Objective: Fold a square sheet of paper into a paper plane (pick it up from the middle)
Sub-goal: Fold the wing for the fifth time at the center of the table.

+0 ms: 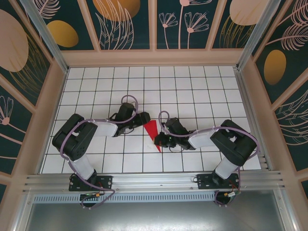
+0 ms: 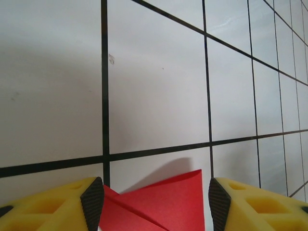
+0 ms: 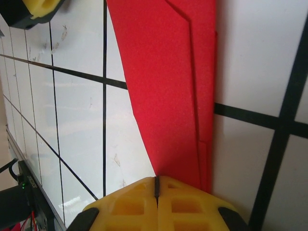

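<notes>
The square sheet of paper lies folded into a slim bright red paper plane (image 1: 152,131) on the white grid table, between the two arms, with its sharp tip toward the near edge. My left gripper (image 1: 144,118) is at its wide far end. In the left wrist view that gripper (image 2: 156,202) is open, and the raised red flaps (image 2: 168,204) sit between its two fingers. My right gripper (image 1: 159,141) is over the narrow tip. Seen from the right wrist, its jaws (image 3: 156,185) are shut together and the layered red paper (image 3: 168,86) runs under the yellow fingers.
The white tiled table (image 1: 192,91) stretches back to the patterned walls (image 1: 154,24) on three sides. An aluminium rail (image 1: 154,180) with both arm bases runs along the near edge. A yellow finger of the left gripper (image 3: 38,7) shows at the right wrist view's top left.
</notes>
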